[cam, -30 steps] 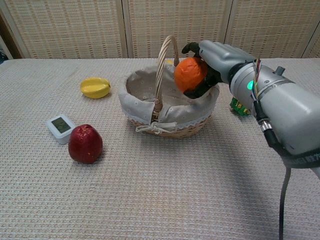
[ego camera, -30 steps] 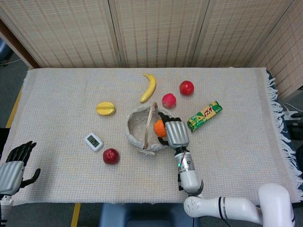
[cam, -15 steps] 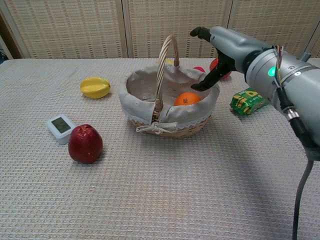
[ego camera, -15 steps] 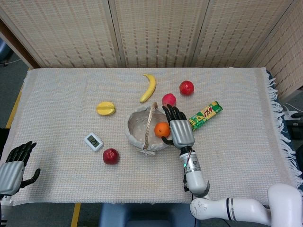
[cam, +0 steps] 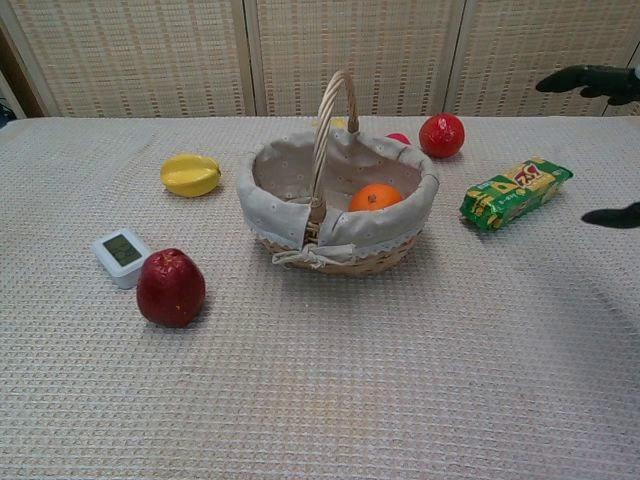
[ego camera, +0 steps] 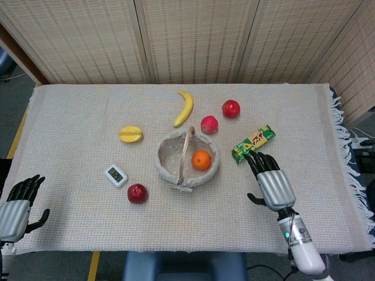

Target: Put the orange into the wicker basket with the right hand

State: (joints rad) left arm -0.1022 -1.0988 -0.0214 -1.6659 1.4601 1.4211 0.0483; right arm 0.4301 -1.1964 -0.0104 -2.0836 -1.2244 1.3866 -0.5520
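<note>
The orange [ego camera: 201,160] lies inside the wicker basket [ego camera: 170,165], on its right side; the chest view shows the orange [cam: 376,197] behind the cloth-lined rim of the basket [cam: 300,222]. My right hand [ego camera: 270,181] is to the right of the basket, apart from it, fingers spread and holding nothing. In the chest view only the dark fingertips [cam: 590,80] of that hand show at the right edge. My left hand [ego camera: 16,206] hangs off the table's near left corner, fingers loosely apart and empty.
A green snack packet [ego camera: 253,143] lies just beyond my right hand. Two red apples [ego camera: 231,108] [ego camera: 209,124] and a banana [ego camera: 184,109] sit behind the basket. A yellow starfruit [ego camera: 130,134], a white timer [ego camera: 116,175] and another red apple [ego camera: 137,193] lie to its left.
My right hand let go of the orange over the basket, and the orange dropped in. The hand then drew back to the right and nearer me, away from the basket.
</note>
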